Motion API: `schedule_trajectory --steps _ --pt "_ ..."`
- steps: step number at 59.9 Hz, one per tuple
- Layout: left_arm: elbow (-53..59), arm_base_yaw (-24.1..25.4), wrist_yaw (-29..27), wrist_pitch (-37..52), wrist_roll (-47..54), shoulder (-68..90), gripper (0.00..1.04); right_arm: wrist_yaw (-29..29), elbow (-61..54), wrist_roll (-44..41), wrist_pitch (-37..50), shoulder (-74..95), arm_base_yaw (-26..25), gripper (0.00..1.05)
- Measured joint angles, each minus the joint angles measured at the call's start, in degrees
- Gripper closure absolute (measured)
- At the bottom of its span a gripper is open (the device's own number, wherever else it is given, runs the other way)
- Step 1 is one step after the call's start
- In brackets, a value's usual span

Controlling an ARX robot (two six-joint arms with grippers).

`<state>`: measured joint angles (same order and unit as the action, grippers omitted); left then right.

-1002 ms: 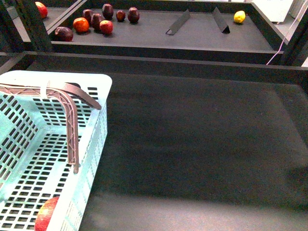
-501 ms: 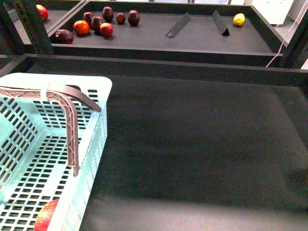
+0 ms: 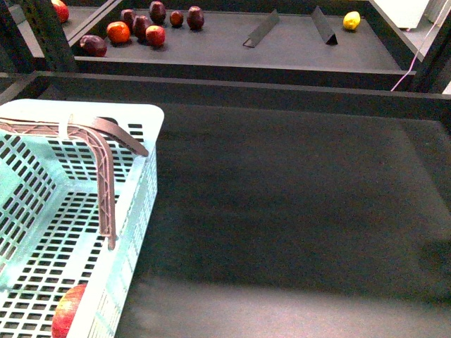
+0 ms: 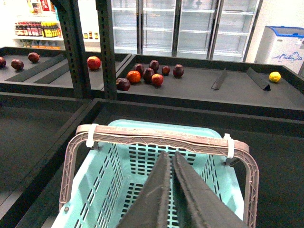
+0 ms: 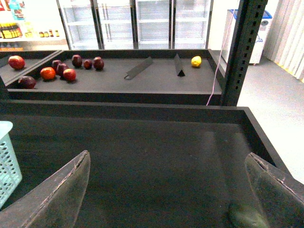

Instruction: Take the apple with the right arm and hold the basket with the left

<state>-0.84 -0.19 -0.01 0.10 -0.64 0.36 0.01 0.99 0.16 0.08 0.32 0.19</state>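
Note:
A light-turquoise basket (image 3: 144,186) with a brown handle (image 3: 106,183) stands at the near left of the dark shelf. In its near corner lies the red apple (image 3: 68,312), partly hidden by the basket wall. In the left wrist view my left gripper (image 4: 168,154) hovers over the basket (image 4: 114,185), just short of the handle (image 4: 156,137), shut with nothing between its fingers. My right gripper (image 5: 167,156) is open above bare dark shelf, to the right of the basket's edge (image 5: 7,161). Neither gripper shows in the front view.
On the back shelf sit a group of small dark-red and orange fruits (image 3: 141,29), two black wedge dividers (image 3: 261,32), and a yellow lemon (image 3: 351,21). A lone red fruit (image 3: 60,10) lies at far left. Black uprights (image 4: 76,47) and a raised lip (image 3: 232,88) bound the shelf.
The whole front view has slid slightly upward in the picture. The basket, its handle and the apple keep their places relative to each other.

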Motion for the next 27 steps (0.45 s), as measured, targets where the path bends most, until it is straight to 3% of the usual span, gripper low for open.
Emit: schedule_trajectory --steps 22,27 --pt "0.00 0.00 0.00 0.00 0.02 0.00 0.08 0.00 0.00 0.00 0.00 0.00 0.00 0.09" --pt "0.00 0.00 0.00 0.00 0.11 0.00 0.08 0.00 0.00 0.00 0.00 0.00 0.00 0.09"
